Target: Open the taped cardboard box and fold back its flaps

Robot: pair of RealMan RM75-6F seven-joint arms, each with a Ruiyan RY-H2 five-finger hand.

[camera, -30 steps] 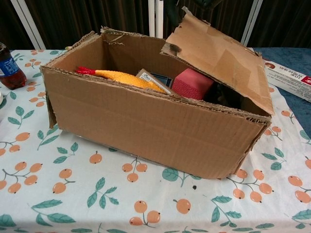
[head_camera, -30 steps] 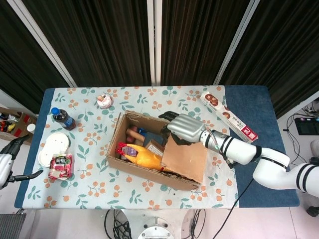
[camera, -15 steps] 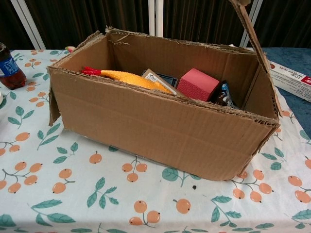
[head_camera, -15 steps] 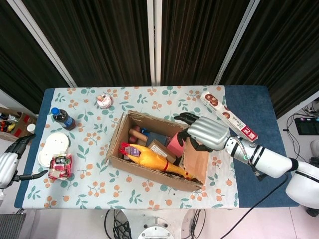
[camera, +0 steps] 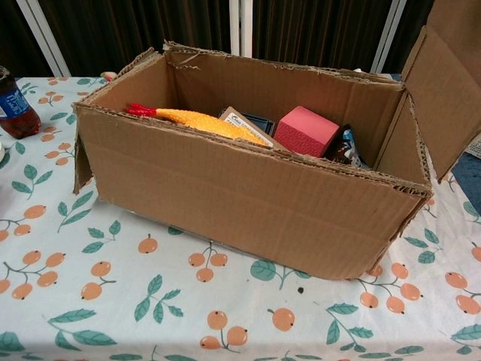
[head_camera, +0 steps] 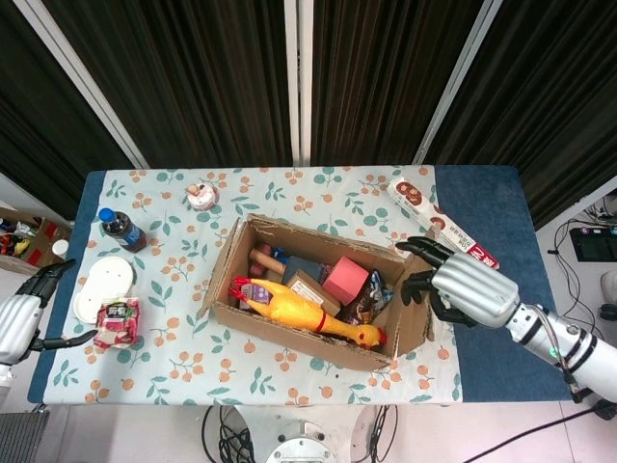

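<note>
Head view shows your right hand [head_camera: 461, 286] at the right end of the open brown cardboard box [head_camera: 289, 333], over the edge where the patterned cloth meets the blue table [head_camera: 492, 203]. The silver back of the hand faces up and the forearm runs away to the lower right corner. Its dark fingers [head_camera: 420, 282] are curled toward the box and they lie against the right end flap [head_camera: 415, 326], which leans outward from the box. I cannot tell for sure if the fingers pinch the flap or only press on it. The chest view shows this same flap standing up and tilted out to the right, but the hand itself is hidden behind it there.

Your left hand [head_camera: 21, 318] is at the far left edge of the picture, well apart from the box and beside the table edge. It holds nothing; its fingers are apart, with one thin finger reaching toward the table.

The box sits in the middle of the table on the white cloth with orange fruit print [head_camera: 183, 367], turned a little at an angle. Its top is open. Inside you can see a yellow rubber chicken [head_camera: 294, 311] lying along the near wall, a pink block [head_camera: 345, 281] beside it and some smaller packages. On the left part of the table are a dark bottle with blue cap [head_camera: 120, 229] and a white plate [head_camera: 101, 286].
</note>
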